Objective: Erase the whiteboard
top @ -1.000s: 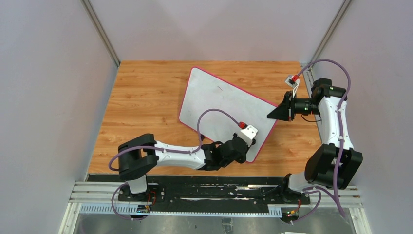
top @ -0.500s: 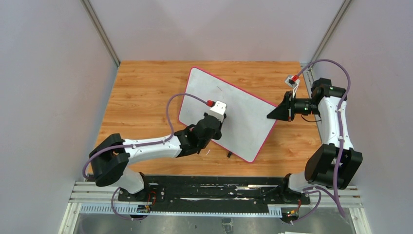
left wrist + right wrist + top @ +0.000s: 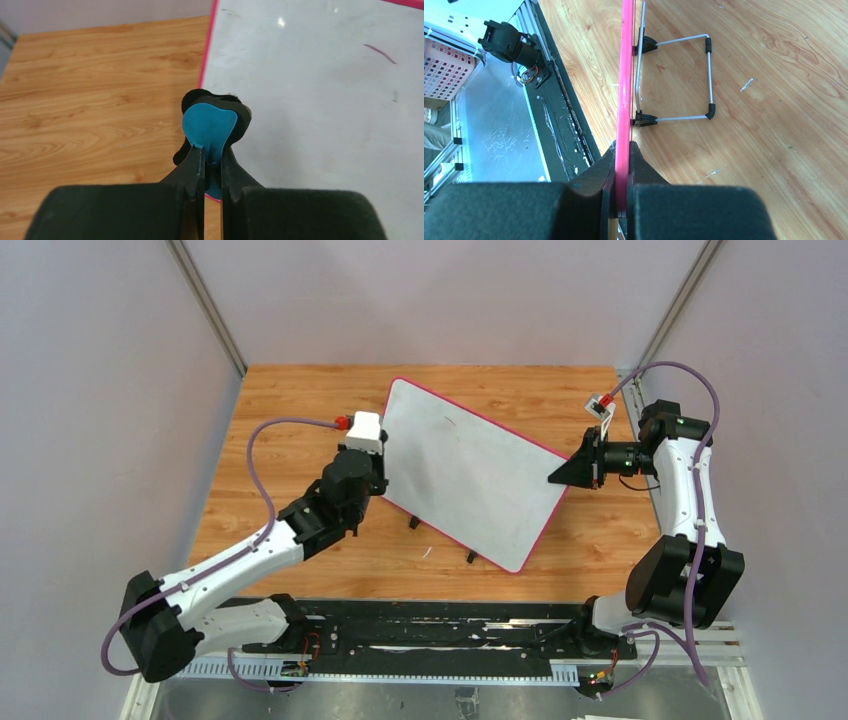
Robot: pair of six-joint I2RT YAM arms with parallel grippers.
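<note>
At the centre of the overhead frame, the whiteboard point(image 3: 465, 475) was propped aslant on the wooden tabletop point(image 3: 290, 390). Its pink right rim was clamped in the right hand point(image 3: 553, 478), while a blue-and-black eraser point(image 3: 212, 122) was pinched by the left hand point(image 3: 212, 149) at the board's left edge.

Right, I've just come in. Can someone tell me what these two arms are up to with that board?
The right tool is shut on the pink rim of the whiteboard, steadying it on its wire stand. The left tool is shut on a blue-and-black eraser, held at the board's left edge. A short red stroke and a few faint marks are on the surface, so the erasing is not finished.
</note>
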